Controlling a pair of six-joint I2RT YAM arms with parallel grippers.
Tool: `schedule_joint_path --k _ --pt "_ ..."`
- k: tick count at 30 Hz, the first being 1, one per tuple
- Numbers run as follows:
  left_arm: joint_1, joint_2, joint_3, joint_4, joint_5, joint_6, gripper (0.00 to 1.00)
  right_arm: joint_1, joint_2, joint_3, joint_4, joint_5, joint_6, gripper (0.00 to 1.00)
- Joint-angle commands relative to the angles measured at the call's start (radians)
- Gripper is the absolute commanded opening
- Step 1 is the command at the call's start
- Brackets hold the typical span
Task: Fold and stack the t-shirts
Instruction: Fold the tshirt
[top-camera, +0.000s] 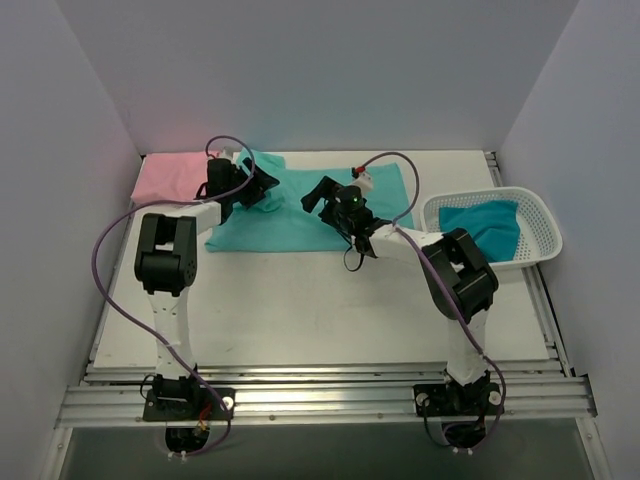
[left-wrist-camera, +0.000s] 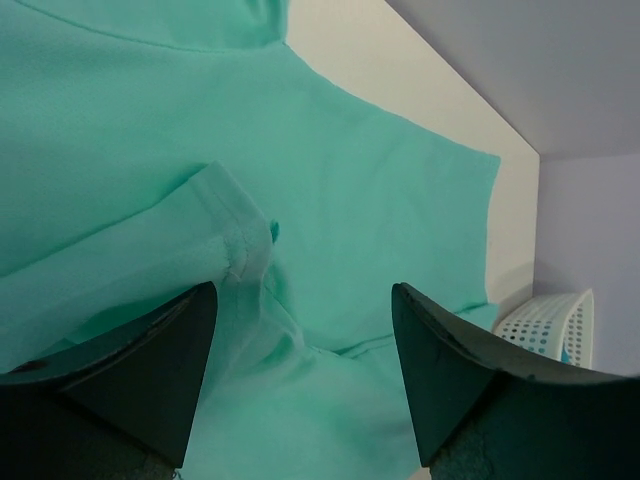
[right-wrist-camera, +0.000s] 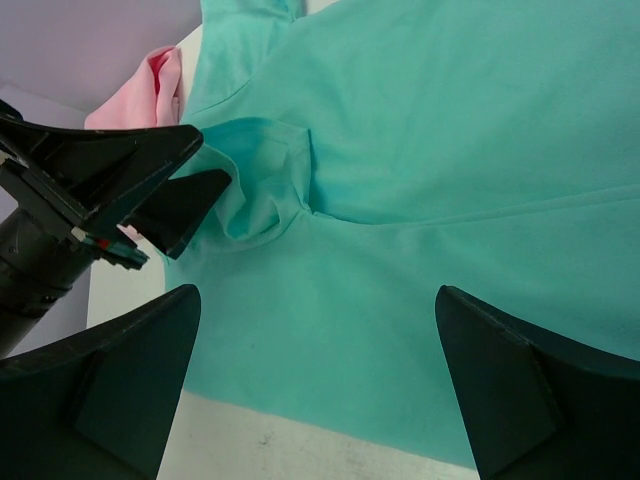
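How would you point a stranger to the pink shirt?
Go to the far left corner of the white table. The pink t-shirt lies there, beside the spread mint-green t-shirt. It is the only pink cloth here.

A robotics lab test cell: plain pale panel walls (top-camera: 320, 70) enclose a white flat tabletop (top-camera: 320, 310) on three sides, and silver slotted aluminium rails (top-camera: 320, 398) run along the frame's bottom edge.

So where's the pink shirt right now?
In the top view, the pink shirt lies at the table's far left corner, just left of the mint shirt.
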Motion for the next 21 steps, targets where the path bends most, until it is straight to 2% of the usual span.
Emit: schedule_joint_path --k 1,5,8,13,17,20,21 --pt "0.015 0.055 0.129 -0.055 -0.091 0.046 0.79 -0.014 -0.066 -0.013 0.030 0.020 -0.017 1.00" --pt "0.033 0.154 0.289 -0.149 -0.176 0.078 0.79 -0.027 -0.089 -0.035 0.026 0.025 -0.020 1.00" --pt "0.061 0.259 0.413 -0.198 -0.176 0.057 0.78 -0.040 -0.116 -0.062 0.021 0.037 -0.032 1.00" --pt "0.081 0.304 0.548 -0.262 -0.170 0.048 0.77 -0.047 -0.164 -0.091 -0.002 0.069 -0.059 1.00" --pt "0.084 0.199 0.487 -0.262 -0.164 0.063 0.77 -0.049 -0.196 -0.104 -0.020 0.094 -0.078 1.00" --pt "0.084 0.013 0.305 -0.229 -0.187 0.077 0.77 -0.049 -0.227 -0.118 -0.034 0.114 -0.092 1.00" --pt "0.084 -0.094 0.250 -0.206 -0.205 0.081 0.77 -0.047 -0.236 -0.125 -0.039 0.123 -0.098 1.00"
